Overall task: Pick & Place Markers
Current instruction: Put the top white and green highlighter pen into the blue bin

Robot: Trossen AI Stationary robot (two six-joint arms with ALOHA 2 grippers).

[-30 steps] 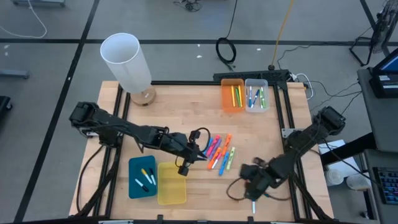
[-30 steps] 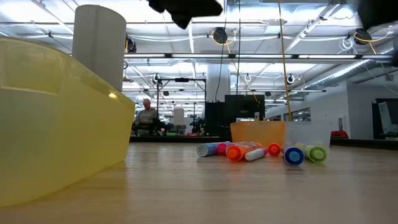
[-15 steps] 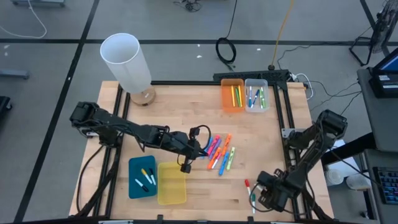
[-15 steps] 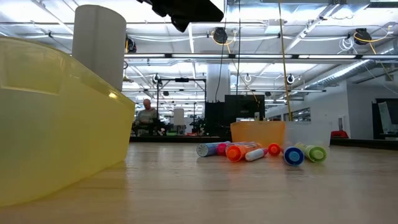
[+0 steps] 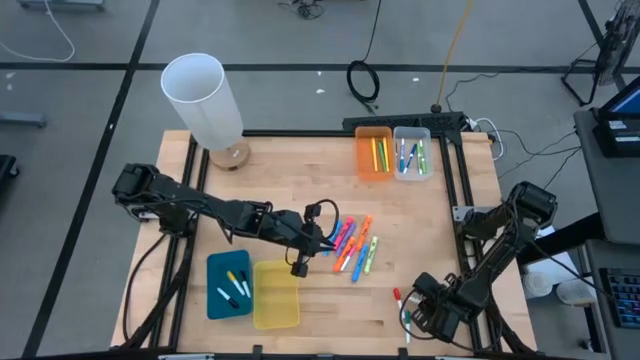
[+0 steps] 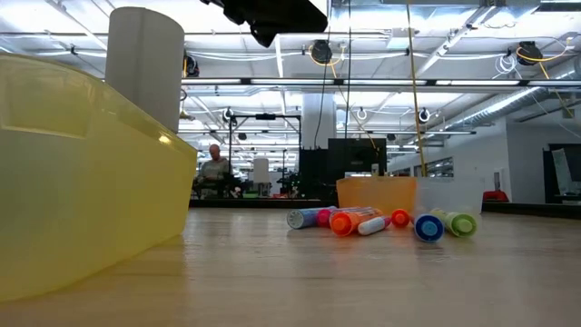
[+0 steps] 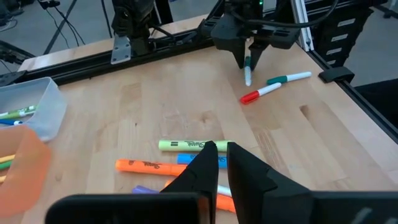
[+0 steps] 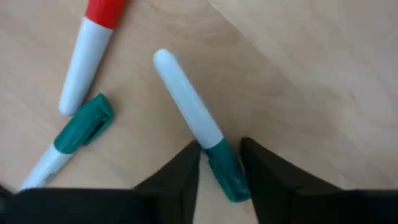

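Part of the sorting appeared done: markers were seen in the orange bin point(image 5: 373, 153) and clear bin point(image 5: 411, 153) at the table's far edge, and in the blue bin point(image 5: 229, 286) near the front edge, beside an empty-looking yellow bin point(image 5: 276, 295). A loose cluster of highlighters point(image 5: 354, 246) was left mid-table. The left gripper point(image 5: 318, 243), pressed together, was held just beside it. By the front right corner, the right gripper point(image 8: 219, 163) was closing on a green-capped marker point(image 8: 194, 118); two thin ones lay close by
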